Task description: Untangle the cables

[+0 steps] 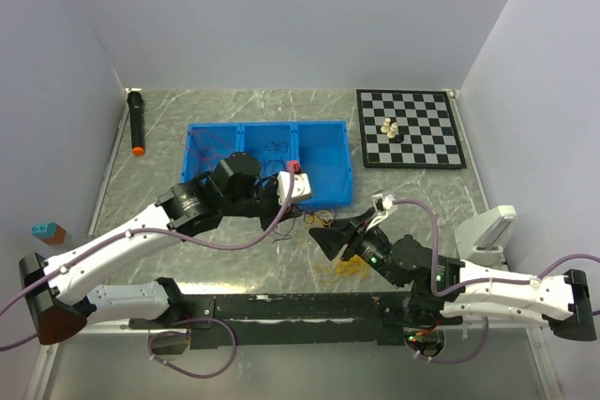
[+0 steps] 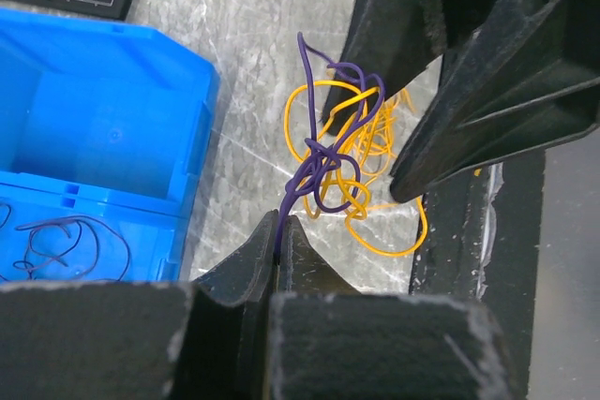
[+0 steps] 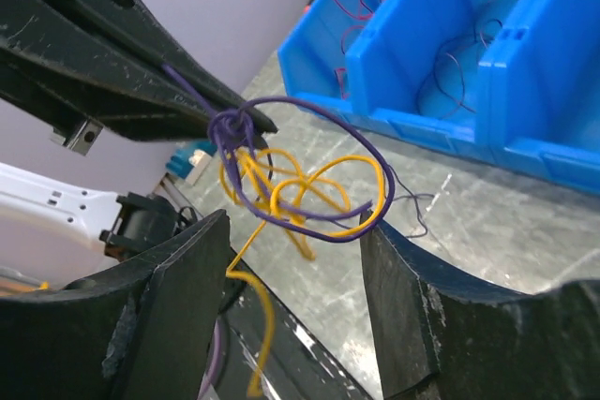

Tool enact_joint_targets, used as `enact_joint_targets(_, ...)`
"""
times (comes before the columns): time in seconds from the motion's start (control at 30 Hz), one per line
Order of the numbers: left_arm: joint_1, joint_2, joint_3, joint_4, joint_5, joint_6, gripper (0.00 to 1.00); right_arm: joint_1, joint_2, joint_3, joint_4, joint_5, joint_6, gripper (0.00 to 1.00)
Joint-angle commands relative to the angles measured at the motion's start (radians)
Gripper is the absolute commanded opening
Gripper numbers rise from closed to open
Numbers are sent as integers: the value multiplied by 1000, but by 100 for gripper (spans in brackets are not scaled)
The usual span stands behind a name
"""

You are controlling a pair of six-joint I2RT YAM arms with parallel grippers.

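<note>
Cables: a knot of yellow-orange loops [image 2: 375, 142] with one purple strand [image 2: 328, 170] wound through it is hung off the surface between the two tools, just in front of the blue bin. More yellow-orange wire [image 1: 352, 269] is seen lying on the surface below the right tool.
Left tool [image 2: 283, 236]: clenched on the purple strand, which is pinched between the closed tips and runs up into the knot.
Right tool [image 3: 295, 222]: released, fingers spread wide. The loops are framed between the fingers and nothing is gripped. The purple loop reaches the inner face of one finger, but contact cannot be told.
Edges: the near wall of the blue bin [image 1: 323, 201] is just beside the knot on the far side. A black rail [image 1: 281, 306] is set along the near edge, close under the right tool.
Open room: bare marble is left in front of the bin, to the left of the knot.
Bin: three compartments, with thin red and dark strands [image 1: 274, 147] laid inside.
Surface [image 1: 234, 255]: grey-green marble pattern.
Room: plain pale walls on three sides.
Other items: a chessboard [image 1: 427, 152] carrying a few pieces is placed far right, and a black marker [image 1: 136, 119] with an orange tip far left. Both are well apart from the knot.
</note>
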Motion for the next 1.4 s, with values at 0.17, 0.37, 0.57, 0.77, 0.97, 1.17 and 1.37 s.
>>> enact_joint_targets(0.17,5,-75,12,37,42,-58,1,-14,110,112,38,-18,-8,52)
enact_joint_targets(0.37,20,-92,28,36,56,-73,1,-14,87,117,-1,13,4,24)
enact_joint_targets(0.57,28,-121,-6,20,39,-59,1,-14,21,131,-85,68,9,0)
enact_joint_targets(0.77,55,-145,-38,28,-19,-18,1,-12,-59,144,-234,128,32,0)
enact_joint_targets(0.97,72,-174,-20,-4,-107,89,1,-14,-129,166,-419,220,78,0)
enact_joint_targets(1.17,86,-196,46,-96,-180,226,1,-14,-148,223,-556,339,81,0)
enact_joint_targets(1.37,88,-254,55,-170,-256,310,1,-18,-99,296,-646,418,81,0)
